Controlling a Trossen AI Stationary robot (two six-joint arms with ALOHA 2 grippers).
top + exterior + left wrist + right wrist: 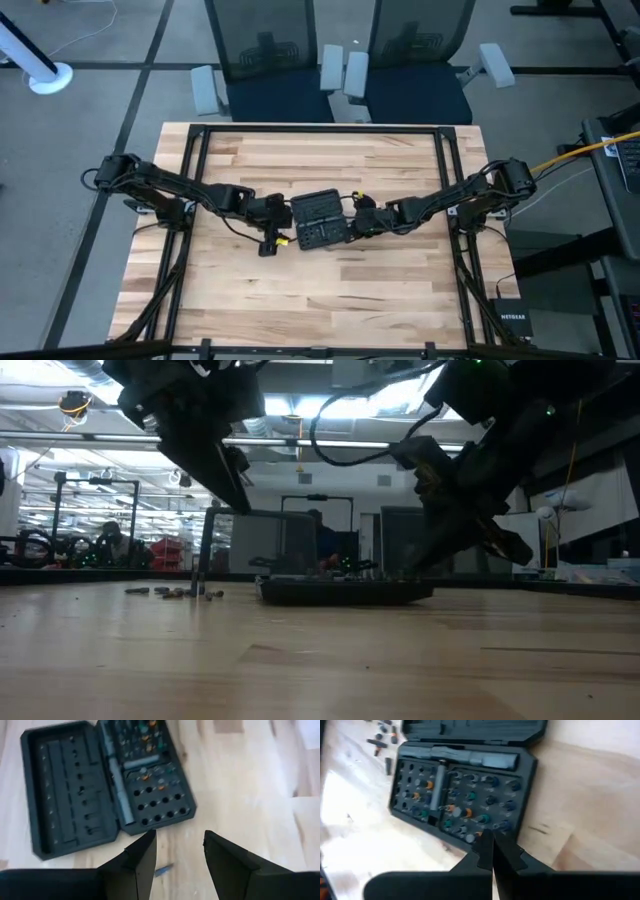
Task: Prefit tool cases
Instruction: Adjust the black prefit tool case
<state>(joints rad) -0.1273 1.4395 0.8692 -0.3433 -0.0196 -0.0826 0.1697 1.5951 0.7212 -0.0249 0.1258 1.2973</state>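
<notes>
The black tool case (pixel 318 220) lies open and flat on the table, both halves facing up. One half (pixel 462 800) holds a grid of slots, many filled with coloured bits. The other half (pixel 70 790) is the moulded lid. My left gripper (pixel 180 847) is open, just off the case's left side above bare wood, with one loose bit (pixel 164 869) lying below it. My right gripper (pixel 491 842) is shut, its tips at the slotted half's outer rim. In the low view the case (pixel 345 591) rests on its flat underside. My right gripper comes at the case slanting down from the table's right. Its shut fingertips (pixel 485 845) stand over the outer rim of the slotted half (pixel 475 840). Whether they touch the rim or a bit there, I cannot tell.
Several loose dark bits (pixel 175 592) lie on the wood beside the case, also in the right wrist view (pixel 380 740). A black frame (pixel 200 150) runs along the table's sides. Two office chairs (pixel 340 60) stand beyond the far edge. A NETGEAR box (pixel 512 322) sits off the right.
</notes>
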